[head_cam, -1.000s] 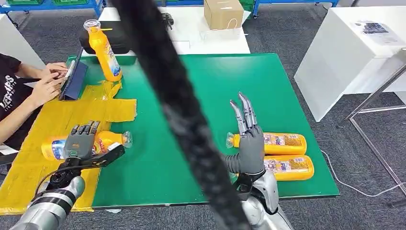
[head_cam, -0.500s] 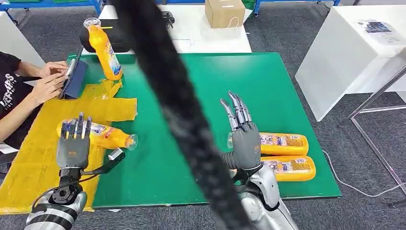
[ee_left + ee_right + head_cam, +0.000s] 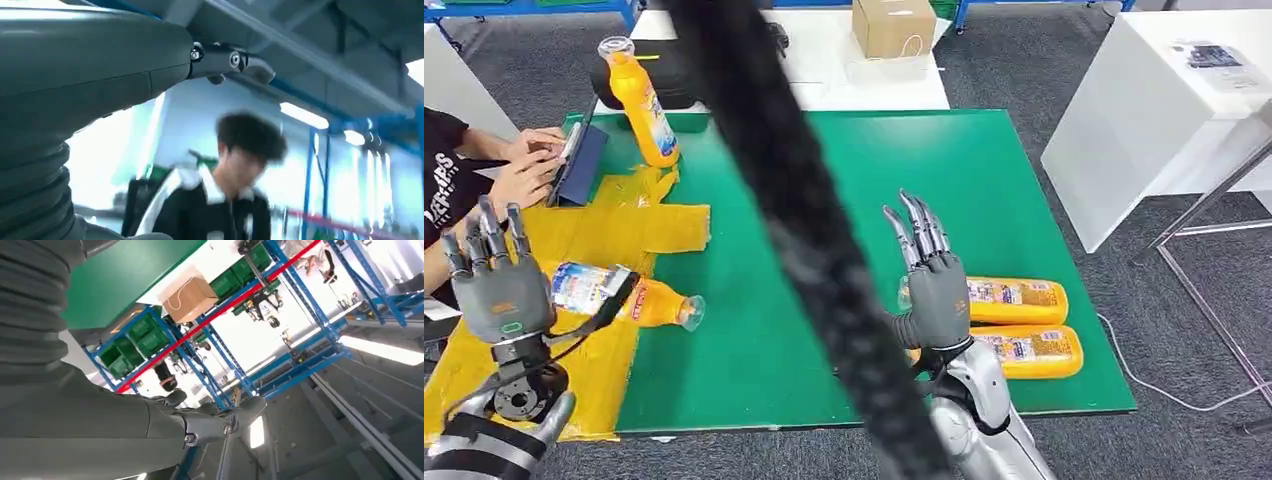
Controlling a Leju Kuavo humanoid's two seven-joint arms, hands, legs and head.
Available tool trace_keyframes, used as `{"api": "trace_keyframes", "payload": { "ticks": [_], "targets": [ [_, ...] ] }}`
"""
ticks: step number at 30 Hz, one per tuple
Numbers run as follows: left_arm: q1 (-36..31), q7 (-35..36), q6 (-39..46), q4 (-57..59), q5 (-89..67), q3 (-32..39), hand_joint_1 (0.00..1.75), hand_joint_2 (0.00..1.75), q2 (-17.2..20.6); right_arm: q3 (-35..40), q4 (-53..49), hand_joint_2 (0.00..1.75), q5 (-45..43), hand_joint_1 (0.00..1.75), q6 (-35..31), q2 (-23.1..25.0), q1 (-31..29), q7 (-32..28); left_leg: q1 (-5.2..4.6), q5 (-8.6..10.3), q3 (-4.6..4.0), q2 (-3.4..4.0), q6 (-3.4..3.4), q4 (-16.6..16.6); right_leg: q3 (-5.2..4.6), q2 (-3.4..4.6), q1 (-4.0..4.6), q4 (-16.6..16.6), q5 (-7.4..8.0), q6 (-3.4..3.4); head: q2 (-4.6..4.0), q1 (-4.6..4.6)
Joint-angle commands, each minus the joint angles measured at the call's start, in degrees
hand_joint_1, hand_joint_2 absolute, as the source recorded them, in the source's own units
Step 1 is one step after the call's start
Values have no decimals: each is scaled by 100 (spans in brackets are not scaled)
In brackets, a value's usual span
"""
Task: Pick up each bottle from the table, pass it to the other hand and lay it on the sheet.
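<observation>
One orange bottle [image 3: 619, 293] lies on the yellow sheet [image 3: 574, 240], its clear cap reaching over the green mat [image 3: 824, 180]. My left hand [image 3: 496, 288] is raised just left of it, open, fingers spread upward, holding nothing. A second orange bottle [image 3: 642, 102] stands upright at the sheet's far end. Two more orange bottles [image 3: 1014, 299] [image 3: 1032, 350] lie side by side on the mat's near right. My right hand [image 3: 934, 282] stands open right beside their caps, fingers pointing up, empty.
A thick black cable [image 3: 804, 240] hangs blurred across the middle of the head view. A person [image 3: 464, 190] at the left edge handles a dark tablet [image 3: 579, 160]. A cardboard box [image 3: 890, 26] sits on the white table behind; another white table [image 3: 1144, 110] stands at the right.
My left hand has moved left and up from the bottle, still wide open. The bottle lies free on the sheet. My right hand has hardly moved.
</observation>
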Motion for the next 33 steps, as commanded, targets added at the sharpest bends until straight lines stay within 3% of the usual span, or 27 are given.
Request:
{"api": "trace_keyframes", "payload": {
  "ticks": [1,3,7,13,22,29,33],
  "targets": [
    [581,-6142,-262,89,3871,2844,0,175,-2491,-164,544,175,825,0,880,-743,-340,764,-7,-3,27,-26,9,-13,42,-43,-4,-25,-8,3,0,0],
    [980,-6204,-1403,-762,5640,2368,0,175,-2456,-350,915,175,502,0,1757,-1203,-634,739,-7,-3,12,-6,8,-4,14,-9,-6,-16,-2,4,0,2],
    [1393,-6340,-2047,-1323,6536,1990,0,175,-2483,-823,1885,175,46,0,2324,-1736,-1252,280,-28,-14,11,23,13,-1,15,15,-24,-19,10,18,0,0],
    [1291,-6453,-2200,-883,6649,1683,0,175,-2471,-845,2732,175,153,0,2523,-1756,-1851,221,-35,5,-6,2,26,1,5,-2,-32,-18,18,24,0,2],
    [1279,-6449,-2298,-883,6748,1687,0,175,-2468,-799,2789,175,168,0,2533,-1757,-1896,237,-34,12,-10,-7,36,0,2,-9,-30,-16,19,33,0,2],
    [1294,-6492,-2524,-730,7002,1560,0,175,-2559,-870,3539,175,-21,0,2594,-1860,-2279,159,-36,14,-12,-8,38,1,1,-9,-34,-14,20,34,0,2],
    [1258,-6595,-2567,-596,7158,1522,0,175,-2553,-875,3574,175,-917,0,3230,-2025,-2156,-545,-37,14,-4,-12,35,-4,11,-16,-33,-20,19,30,0,2]
  ]
}}
